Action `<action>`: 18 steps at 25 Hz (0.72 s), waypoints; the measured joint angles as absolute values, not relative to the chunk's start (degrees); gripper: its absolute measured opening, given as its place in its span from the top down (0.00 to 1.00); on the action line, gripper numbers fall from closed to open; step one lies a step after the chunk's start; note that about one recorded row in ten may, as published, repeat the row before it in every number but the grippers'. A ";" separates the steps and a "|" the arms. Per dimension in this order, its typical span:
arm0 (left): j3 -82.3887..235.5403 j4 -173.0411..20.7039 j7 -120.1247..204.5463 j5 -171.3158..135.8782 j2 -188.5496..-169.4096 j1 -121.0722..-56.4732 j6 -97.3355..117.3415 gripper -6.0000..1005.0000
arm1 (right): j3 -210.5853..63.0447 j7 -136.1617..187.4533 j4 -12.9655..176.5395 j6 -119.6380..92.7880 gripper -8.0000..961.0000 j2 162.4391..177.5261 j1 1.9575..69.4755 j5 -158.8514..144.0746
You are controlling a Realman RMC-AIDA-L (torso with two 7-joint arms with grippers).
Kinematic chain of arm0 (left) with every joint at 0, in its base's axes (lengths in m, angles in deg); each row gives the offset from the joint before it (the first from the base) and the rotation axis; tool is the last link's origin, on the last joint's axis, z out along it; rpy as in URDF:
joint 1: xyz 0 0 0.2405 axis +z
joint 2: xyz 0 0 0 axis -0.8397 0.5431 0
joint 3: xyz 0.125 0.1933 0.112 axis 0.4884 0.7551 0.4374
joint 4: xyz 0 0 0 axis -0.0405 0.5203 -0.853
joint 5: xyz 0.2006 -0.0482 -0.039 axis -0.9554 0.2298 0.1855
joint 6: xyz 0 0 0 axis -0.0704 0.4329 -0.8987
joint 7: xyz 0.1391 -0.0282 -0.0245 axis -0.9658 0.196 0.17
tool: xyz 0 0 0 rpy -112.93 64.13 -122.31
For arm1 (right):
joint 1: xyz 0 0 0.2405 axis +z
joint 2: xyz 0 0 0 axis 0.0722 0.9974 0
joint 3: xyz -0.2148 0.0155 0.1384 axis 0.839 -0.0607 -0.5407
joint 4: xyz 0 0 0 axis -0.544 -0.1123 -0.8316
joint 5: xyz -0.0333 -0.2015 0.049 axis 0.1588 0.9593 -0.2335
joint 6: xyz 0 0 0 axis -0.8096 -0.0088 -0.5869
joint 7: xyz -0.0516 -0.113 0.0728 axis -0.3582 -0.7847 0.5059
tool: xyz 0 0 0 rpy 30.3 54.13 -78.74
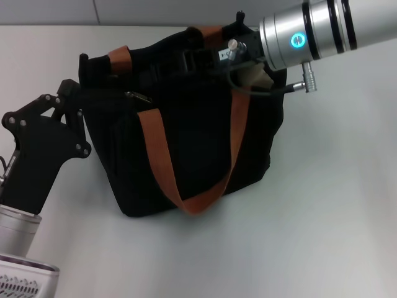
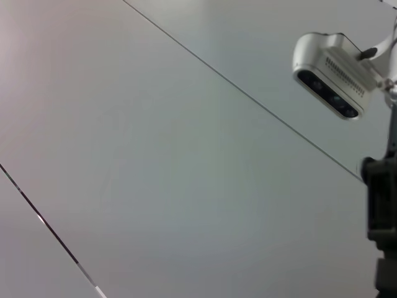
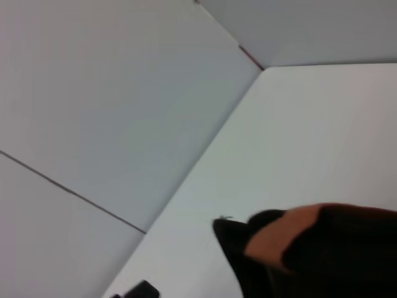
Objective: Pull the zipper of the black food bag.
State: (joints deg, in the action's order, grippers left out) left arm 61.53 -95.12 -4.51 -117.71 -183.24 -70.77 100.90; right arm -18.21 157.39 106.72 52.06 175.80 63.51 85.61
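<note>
Black food bag (image 1: 186, 143) is set on the white table (image 1: 322, 217), orange-brown straps (image 1: 232, 149) draped over its front. The left gripper (image 1: 71, 102) is pressed against the bag's left upper edge, near the zipper (image 1: 138, 97). The right gripper (image 1: 205, 53) is reached over the bag's top rear. The left gripper is shut; whether the right gripper is clenched cannot be told.

The head view looks down from above on the black food bag (image 1: 186, 136), filling mid-frame. The left wrist view faces blank wall panels. The right wrist view sits close, catching the bag's corner (image 3: 310, 254) at lower right.
</note>
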 joint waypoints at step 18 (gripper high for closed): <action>61.62 -95.16 -4.51 -117.70 -183.24 -71.08 100.91 0.98 | -17.86 157.02 103.63 52.18 0.54 176.36 65.73 85.93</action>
State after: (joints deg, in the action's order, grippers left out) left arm 61.62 -95.16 -4.51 -117.70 -183.24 -71.08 100.91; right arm -17.86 157.02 103.63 52.18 176.36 65.73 85.93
